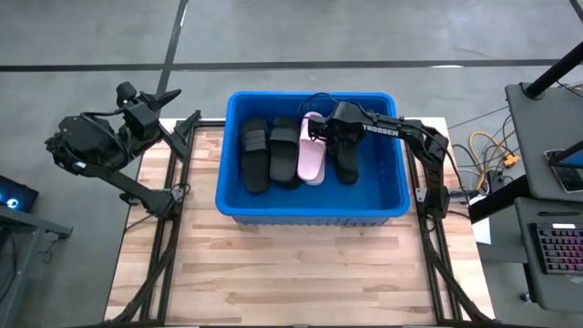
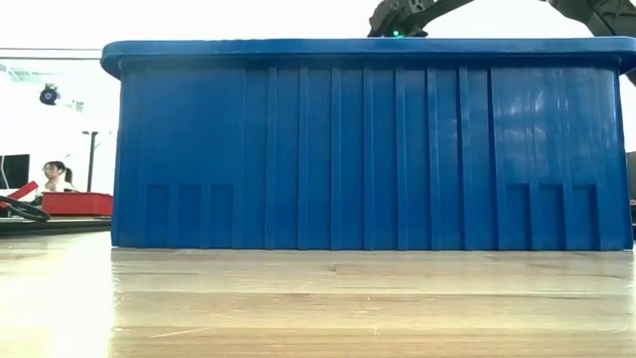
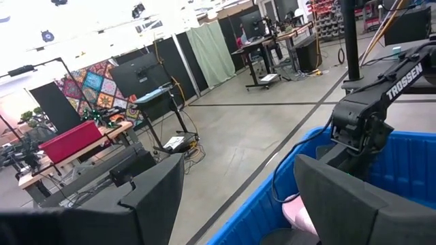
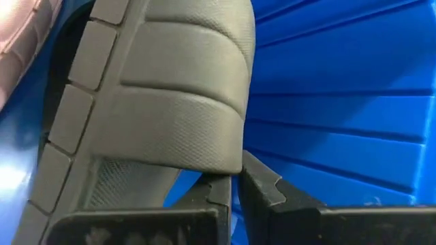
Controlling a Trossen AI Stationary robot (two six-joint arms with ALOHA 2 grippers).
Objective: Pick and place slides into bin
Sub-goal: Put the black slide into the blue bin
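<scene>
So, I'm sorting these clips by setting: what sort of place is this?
Probably a large open lab or workshop. The left wrist view shows a concrete floor, desks with monitors and black partition panels. The low view shows a person seated at a far bench.

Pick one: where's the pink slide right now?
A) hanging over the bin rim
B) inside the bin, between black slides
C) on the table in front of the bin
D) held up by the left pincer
B: the high view shows the pink slide lying inside the bin, with black slides on either side of it.
</scene>
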